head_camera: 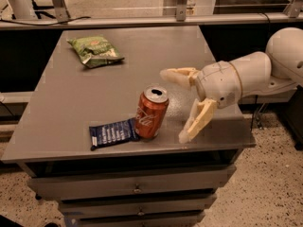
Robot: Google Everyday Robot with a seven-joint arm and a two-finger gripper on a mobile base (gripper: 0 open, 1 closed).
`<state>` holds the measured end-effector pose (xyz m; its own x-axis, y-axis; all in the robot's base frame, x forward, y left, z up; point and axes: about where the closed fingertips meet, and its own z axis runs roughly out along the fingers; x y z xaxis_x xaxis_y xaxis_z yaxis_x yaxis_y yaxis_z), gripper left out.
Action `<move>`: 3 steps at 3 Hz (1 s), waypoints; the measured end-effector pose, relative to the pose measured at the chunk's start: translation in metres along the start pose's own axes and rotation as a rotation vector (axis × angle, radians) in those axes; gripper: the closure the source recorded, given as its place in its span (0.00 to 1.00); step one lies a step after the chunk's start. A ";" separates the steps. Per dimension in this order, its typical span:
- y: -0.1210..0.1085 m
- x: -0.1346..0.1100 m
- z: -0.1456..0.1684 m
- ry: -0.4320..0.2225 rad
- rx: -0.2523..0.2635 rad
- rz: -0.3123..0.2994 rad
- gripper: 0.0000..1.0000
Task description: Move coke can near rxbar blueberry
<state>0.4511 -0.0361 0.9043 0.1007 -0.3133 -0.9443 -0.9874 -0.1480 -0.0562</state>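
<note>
Upright near the table's (71, 103) front edge: red-orange, silver-topped coke can (151, 113) against the navy rxbar blueberry's (112, 133) right end. Just right, end effector (173, 106) spread wide, apart from it.

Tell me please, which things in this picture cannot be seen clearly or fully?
All in the camera view:
- The right end of the rxbar blueberry is hidden behind the coke can; whether they touch, I cannot tell.
- Its white lettering is too small to read.
- The arm behind the open gripper, right of the can, is cut off by the right edge.
</note>
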 end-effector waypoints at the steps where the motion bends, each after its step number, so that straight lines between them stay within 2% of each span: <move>1: 0.003 -0.007 -0.037 0.007 0.031 0.019 0.00; 2: 0.005 -0.018 -0.089 -0.017 0.125 0.037 0.00; 3: 0.004 -0.022 -0.095 -0.019 0.139 0.032 0.00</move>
